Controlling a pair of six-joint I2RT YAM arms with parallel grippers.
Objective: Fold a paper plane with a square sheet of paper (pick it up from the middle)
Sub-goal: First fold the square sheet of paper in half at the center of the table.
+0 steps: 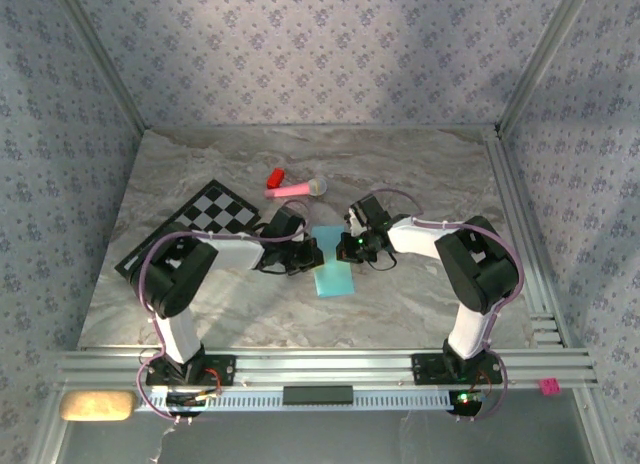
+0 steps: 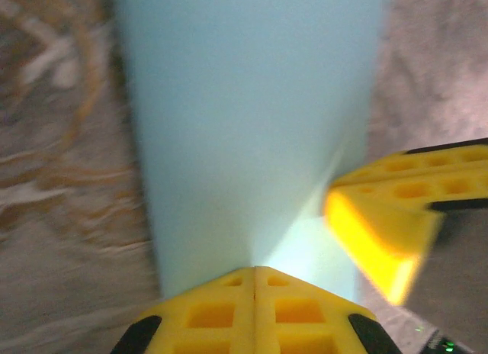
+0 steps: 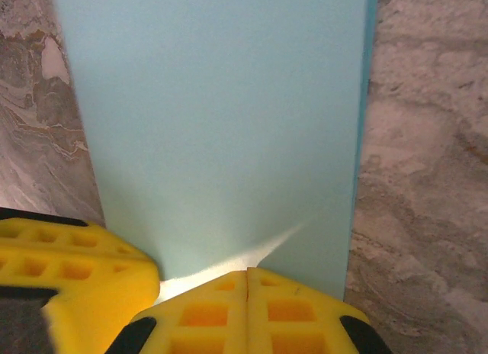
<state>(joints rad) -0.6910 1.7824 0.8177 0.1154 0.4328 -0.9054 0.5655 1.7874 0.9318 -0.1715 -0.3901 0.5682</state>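
At mid-table, a folded strip of light-blue paper (image 1: 333,272) lies flat.
Left tool (image 2: 254,274) and right tool (image 3: 248,276), both of yellow waffle-moulded foam, are pinched fully closed, tips close together on the thin, smooth paper; grey marbled table (image 1: 420,174) beneath.

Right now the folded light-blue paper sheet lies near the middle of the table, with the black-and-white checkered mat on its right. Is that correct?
Not quite. The black-and-white checkered mat lies on the left of the folded light-blue paper sheet, not its right, as the top external view shows. The rest stands.
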